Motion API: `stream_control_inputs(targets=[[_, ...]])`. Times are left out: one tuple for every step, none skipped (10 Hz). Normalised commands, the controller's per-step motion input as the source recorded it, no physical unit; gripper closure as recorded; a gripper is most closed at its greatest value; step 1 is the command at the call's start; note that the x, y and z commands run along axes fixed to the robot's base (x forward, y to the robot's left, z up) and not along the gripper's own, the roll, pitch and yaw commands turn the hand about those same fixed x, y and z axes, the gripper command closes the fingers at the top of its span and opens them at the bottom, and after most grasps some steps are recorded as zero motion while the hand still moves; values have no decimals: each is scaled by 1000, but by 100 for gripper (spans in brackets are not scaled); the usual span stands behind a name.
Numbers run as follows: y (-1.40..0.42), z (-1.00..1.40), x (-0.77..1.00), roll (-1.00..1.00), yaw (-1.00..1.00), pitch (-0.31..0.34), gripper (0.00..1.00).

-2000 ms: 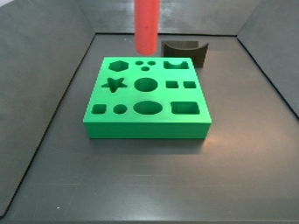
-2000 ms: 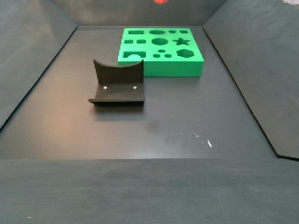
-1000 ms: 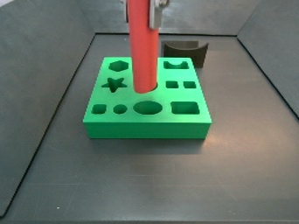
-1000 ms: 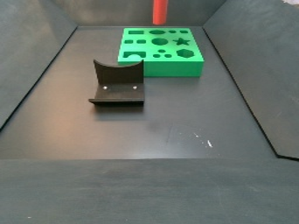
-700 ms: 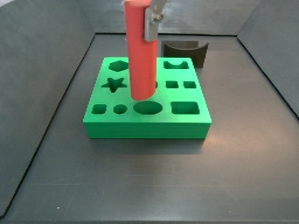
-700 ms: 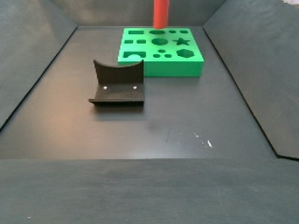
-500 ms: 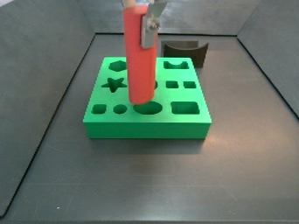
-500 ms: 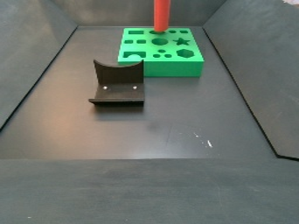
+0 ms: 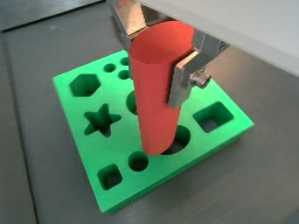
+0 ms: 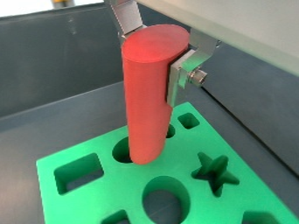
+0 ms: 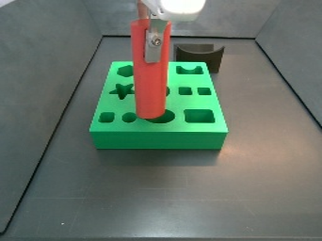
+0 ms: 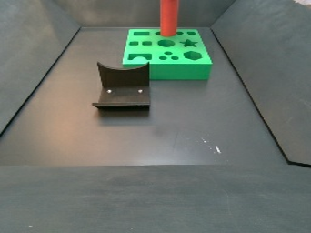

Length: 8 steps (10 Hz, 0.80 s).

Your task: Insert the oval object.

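The oval object, a tall red rod [image 11: 151, 75], stands upright in my gripper [image 11: 152, 40], which is shut on its upper part. Both wrist views show the silver fingers [image 9: 184, 79] [image 10: 183, 73] clamped on either side of the rod [image 9: 158, 96] [image 10: 147, 96]. The rod's lower end sits at the mouth of the oval hole [image 9: 177, 145] in the front row of the green block [image 11: 157, 137]. How deep it reaches is hidden. In a side view the rod [image 12: 169, 16] rises from the block [image 12: 170, 72] and the gripper is out of frame.
The green block [image 9: 84, 154] [image 10: 117, 188] has several other holes: a star [image 9: 101, 122], a hexagon [image 9: 84, 85] and a square [image 9: 214, 116]. The dark fixture [image 12: 122, 86] [image 11: 201, 55] stands on the floor apart from the block. Grey walls enclose the floor.
The gripper has brought the rod from high at the back of the block forward and down, so its lower end now sits at the oval hole.
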Motion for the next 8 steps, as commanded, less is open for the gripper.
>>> stream_control_inputs(targets=[[-46, -211, 291, 0, -649, 100, 100], [-49, -220, 334, 0, -611, 100, 100], [-46, -229, 334, 3, -603, 106, 100], [-40, -223, 291, 13, -626, 109, 100], [-26, -229, 211, 13, -703, 96, 100], [-3, -254, 197, 19, -720, 89, 100], [-37, -257, 369, 51, -577, 80, 100], [-63, -317, 326, 71, -386, 41, 100]])
